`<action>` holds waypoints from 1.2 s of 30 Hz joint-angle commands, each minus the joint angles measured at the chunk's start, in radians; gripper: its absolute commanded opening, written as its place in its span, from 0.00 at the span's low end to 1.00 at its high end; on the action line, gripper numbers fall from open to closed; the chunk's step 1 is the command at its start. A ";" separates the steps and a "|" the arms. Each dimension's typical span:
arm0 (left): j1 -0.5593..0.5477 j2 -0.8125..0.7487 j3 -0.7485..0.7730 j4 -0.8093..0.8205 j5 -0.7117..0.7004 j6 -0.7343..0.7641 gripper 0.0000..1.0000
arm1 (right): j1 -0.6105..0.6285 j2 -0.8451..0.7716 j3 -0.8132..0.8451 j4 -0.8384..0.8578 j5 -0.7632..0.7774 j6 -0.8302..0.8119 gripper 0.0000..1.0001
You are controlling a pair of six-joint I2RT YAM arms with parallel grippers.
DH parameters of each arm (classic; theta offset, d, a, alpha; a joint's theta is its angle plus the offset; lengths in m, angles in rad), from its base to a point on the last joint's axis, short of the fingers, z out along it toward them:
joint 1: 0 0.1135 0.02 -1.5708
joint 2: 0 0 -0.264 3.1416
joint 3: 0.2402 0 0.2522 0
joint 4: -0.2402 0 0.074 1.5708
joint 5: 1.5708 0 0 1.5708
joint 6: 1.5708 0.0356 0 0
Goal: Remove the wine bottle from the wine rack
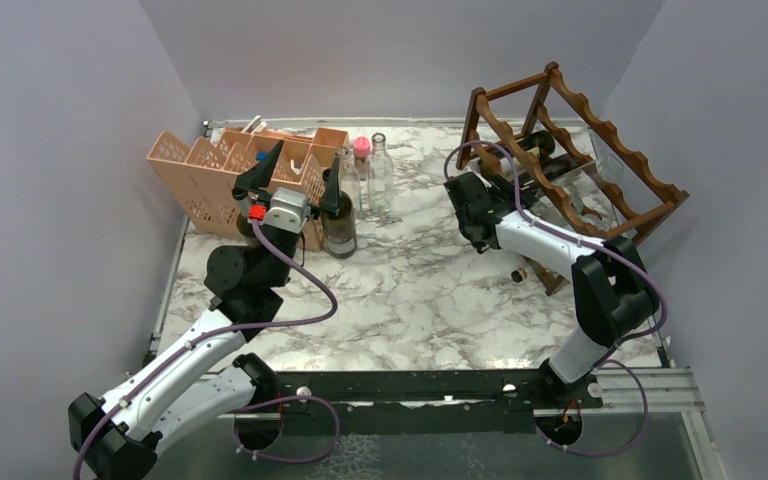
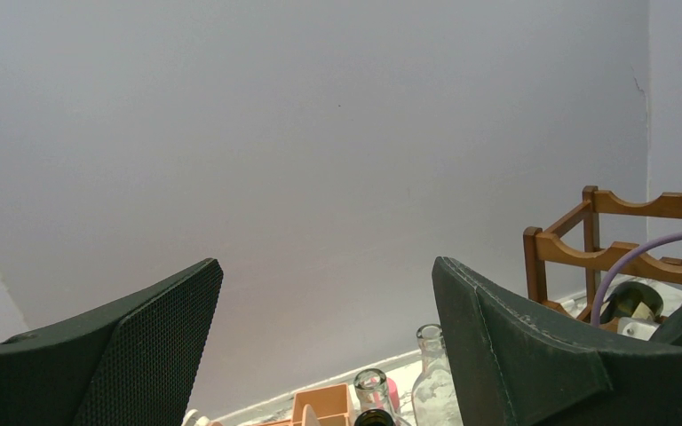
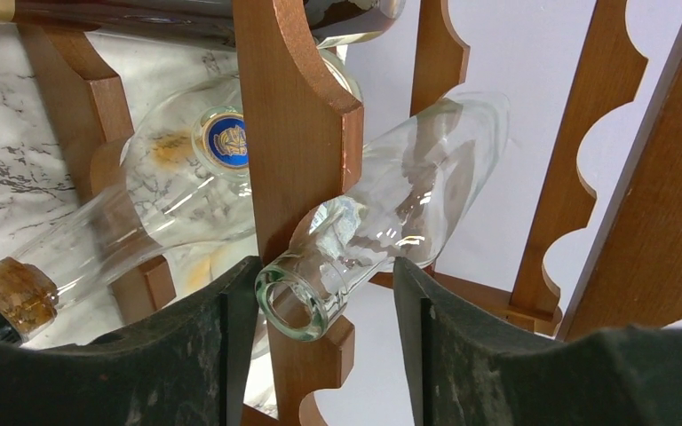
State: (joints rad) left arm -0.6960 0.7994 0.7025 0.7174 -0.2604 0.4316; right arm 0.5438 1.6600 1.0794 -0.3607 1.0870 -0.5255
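Right end effector (image 3: 327,266): half released, dark fingers either side of the lip of a clear uncorked glass wine bottle (image 3: 382,204). A gap shows at one finger, so it is not clenched.
Left end effector (image 1: 300,180): spread wide, grasping nothing, upper left of the overhead view.
Wine bottle: lying in the dark reddish-brown wooden wine rack (image 3: 293,115) with scalloped rails, upper right of the overhead view.
Key relation: the mouth faces the right end effector. The long axis runs away into the rack, so the likely pull is straight back. The right arm is nearer.
Count, rack: four bottles: this one, a corked clear badged bottle (image 3: 169,177) and two dark bottles (image 1: 538,145).
Count, white marbled bench (image 1: 410,290): five standing bottles (image 1: 380,175) beside one peach-pink plastic lattice organiser (image 1: 200,165).
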 commanded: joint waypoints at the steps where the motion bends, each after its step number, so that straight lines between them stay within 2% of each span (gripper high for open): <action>1: -0.005 -0.015 -0.010 0.037 -0.019 0.006 0.94 | -0.004 -0.008 -0.006 -0.002 0.017 0.013 0.56; 9: -0.005 -0.015 -0.011 0.037 -0.019 0.007 0.94 | -0.003 -0.001 0.015 -0.031 0.011 0.025 0.29; 20: -0.005 -0.012 -0.010 0.037 -0.019 0.007 0.94 | 0.074 0.004 -0.009 -0.018 0.008 0.003 0.23; 26: -0.005 -0.011 -0.011 0.037 -0.017 0.004 0.94 | 0.141 0.043 -0.032 -0.038 -0.010 0.020 0.23; 31: -0.005 -0.010 -0.012 0.037 -0.020 0.009 0.94 | 0.145 0.097 0.017 -0.094 0.027 0.094 0.31; 33: -0.005 -0.010 -0.012 0.038 -0.020 0.010 0.94 | 0.145 0.100 0.019 -0.099 0.040 0.100 0.37; 36: -0.005 -0.010 -0.012 0.038 -0.018 0.007 0.94 | 0.145 0.083 0.000 -0.069 0.056 0.071 0.55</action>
State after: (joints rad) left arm -0.6960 0.7986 0.7025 0.7177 -0.2607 0.4320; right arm 0.6621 1.7283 1.0878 -0.4240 1.2144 -0.4995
